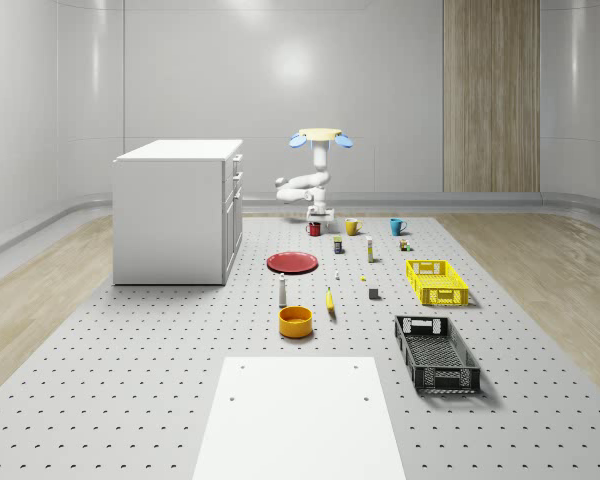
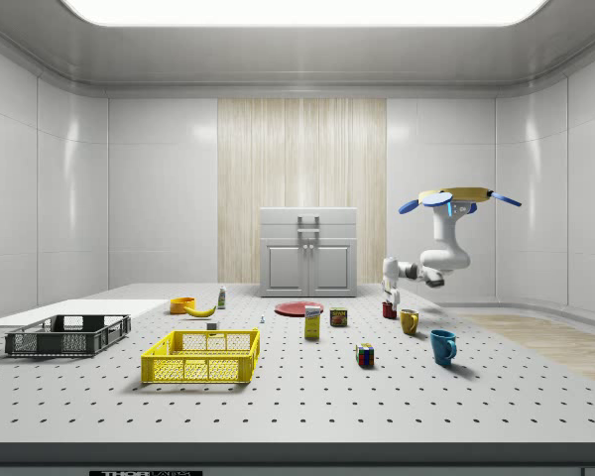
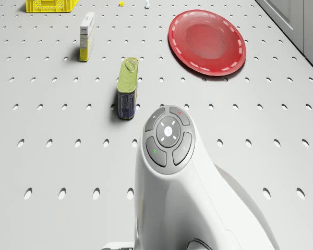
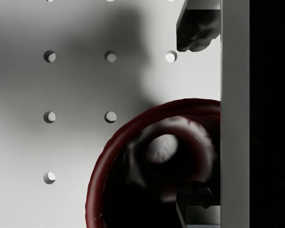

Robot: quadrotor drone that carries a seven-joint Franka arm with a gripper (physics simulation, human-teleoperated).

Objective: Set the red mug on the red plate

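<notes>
going from the whole-scene view's left, the white cabinet [image 1: 178,208] is standing at the left edge of the pegboard floor [image 1: 130,350], and the red plate [image 1: 293,262] is lying flat just to its right, nearer to the camera than the mugs and bare on top, so it is sitting ready as the drop spot. just beyond it and slightly right, the red mug [image 1: 315,229] is standing upright on the floor at the far end of the items, with the yellow mug [image 1: 352,227] and then the blue mug [image 1: 397,226] in a row to its right. the drone [image 1: 320,138] is hovering above that far end, over the red mug, with its arm folding down so the gripper [image 1: 320,214] is hanging right above the mug. in the wrist view the mug's open rim [image 4: 147,156] is lying straight below, with one finger [image 4: 194,28] beyond the rim and the other near its inner side, so the jaws are standing wide, straddling the wall and holding nothing. this looks like the lining-up before a rim grasp; the mug is not yet on the plate.
</notes>
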